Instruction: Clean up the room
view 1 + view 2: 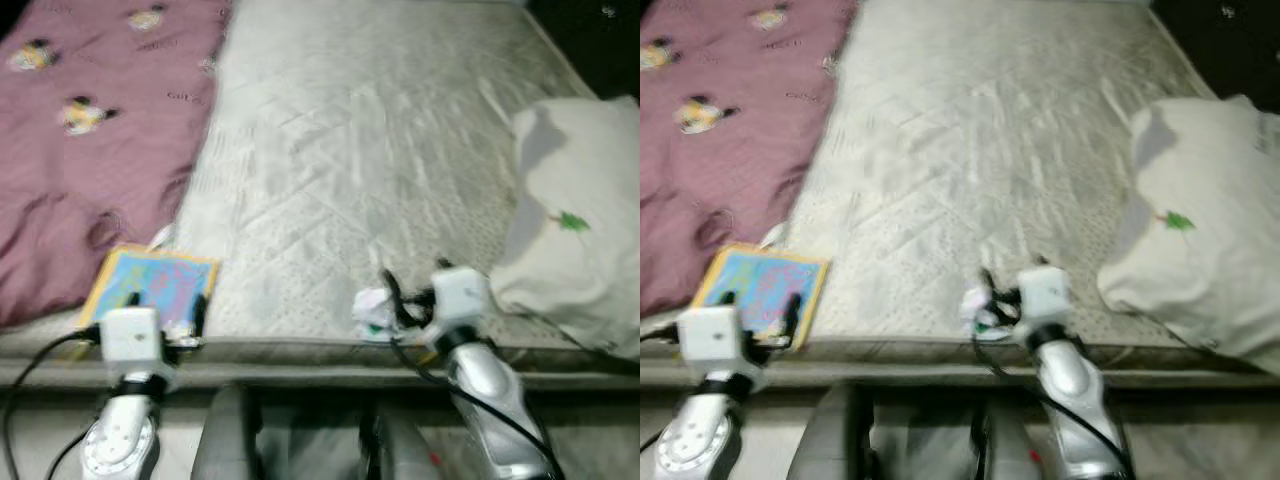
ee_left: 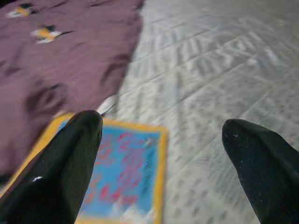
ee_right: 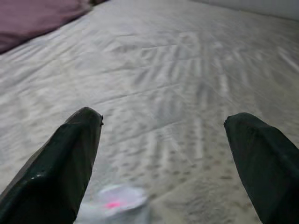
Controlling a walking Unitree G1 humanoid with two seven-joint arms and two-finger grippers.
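A thin book [image 1: 160,285] with a blue cover and yellow border lies flat near the front edge of a bare white mattress [image 1: 380,130]. My left gripper [image 1: 167,305] hovers just over its near end, open, and the book [image 2: 126,172] shows between and below its fingers [image 2: 70,158] in the left wrist view. A small crumpled white wrapper [image 1: 372,308] with green and pink marks sits at the mattress edge further right. My right gripper [image 1: 400,305] is right beside it, open, with the wrapper [image 3: 114,207] low between its fingers [image 3: 65,158].
A purple blanket [image 1: 90,130] with small cartoon prints covers the mattress's left side, touching the book's far corner. A large white pillow [image 1: 575,230] rests at the right edge. The bed's front rim [image 1: 330,350] runs across just before my arms.
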